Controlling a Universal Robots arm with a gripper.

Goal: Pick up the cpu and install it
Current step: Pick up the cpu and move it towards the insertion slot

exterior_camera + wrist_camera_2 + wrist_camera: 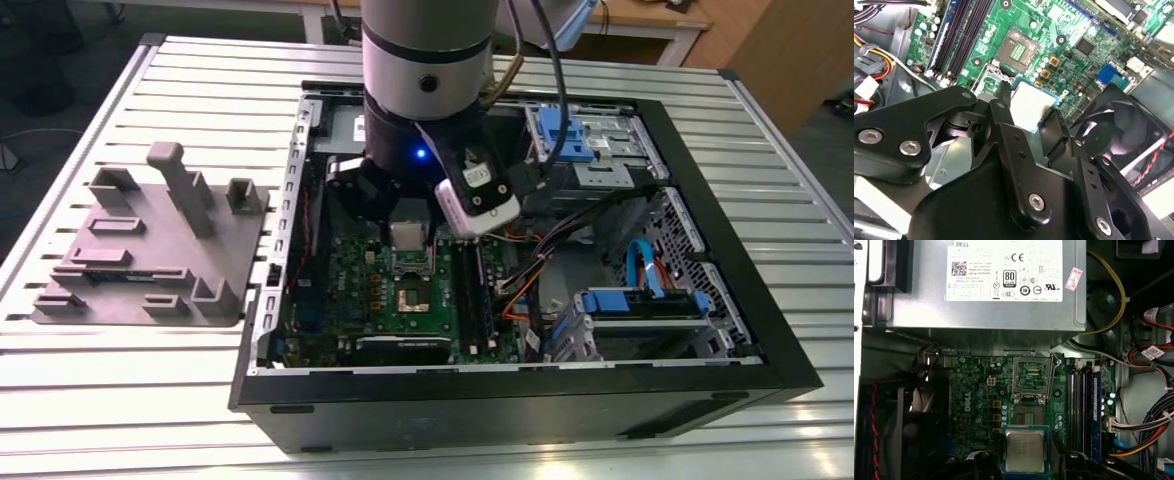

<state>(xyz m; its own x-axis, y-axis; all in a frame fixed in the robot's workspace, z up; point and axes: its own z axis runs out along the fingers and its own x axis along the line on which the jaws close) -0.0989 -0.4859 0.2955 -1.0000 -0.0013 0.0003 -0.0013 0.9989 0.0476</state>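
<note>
The cpu (1025, 449), a small square chip with a shiny silver top, is held flat between my gripper's black fingers (985, 460). My gripper (1025, 462) is shut on it, hovering just above the green motherboard inside the open computer case. The empty socket (1029, 417), with its metal frame lifted open (1031, 374), lies just beyond the chip. In the second wrist view the cpu (1030, 100) sits between the fingers, near the socket (1016, 49). In the exterior view the gripper (407, 240) hangs over the socket (411, 296).
A grey tray with upright blocks (147, 250) lies on the slatted table at the exterior view's left. Around the socket are memory slots (1081, 400), a silver power supply (989, 285), a black fan (1119, 132), loose cables (1149, 420) and blue drive bays (641, 300).
</note>
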